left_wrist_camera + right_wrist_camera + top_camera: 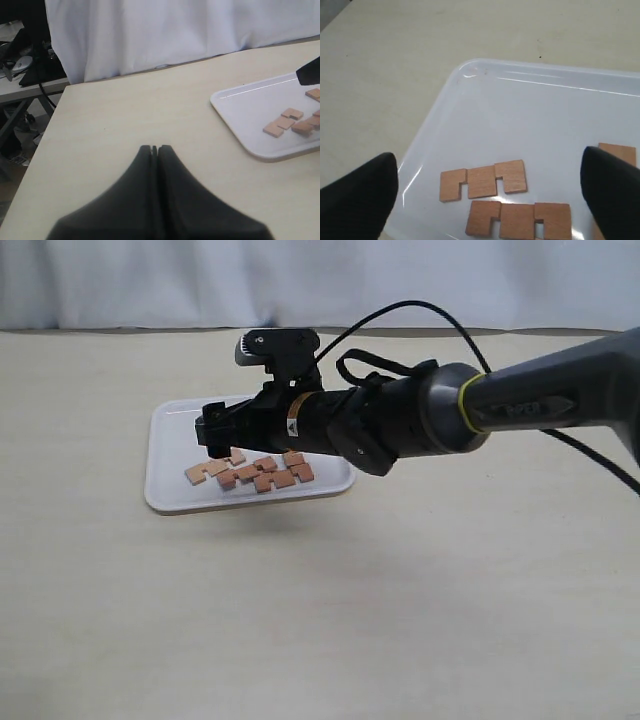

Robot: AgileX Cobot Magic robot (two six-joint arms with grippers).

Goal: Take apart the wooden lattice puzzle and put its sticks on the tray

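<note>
Right gripper (489,162) open above flat white plastic tray (470,100), apparently releasing; reddish-brown notched wooden sticks (483,180) lie flat, separated. Left gripper (155,148) closed, idle.

Pale wood-grain tabletop (420,620); white curtain (300,280) behind far edge; dim clutter (25,65) beyond corner, possibly equipment stand.

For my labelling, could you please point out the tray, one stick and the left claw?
tray (172,452), exterior view, bare floor.
stick (482,181), right wrist view, middle segment.
left claw (155,149), left wrist view, shut fingertips.
</note>
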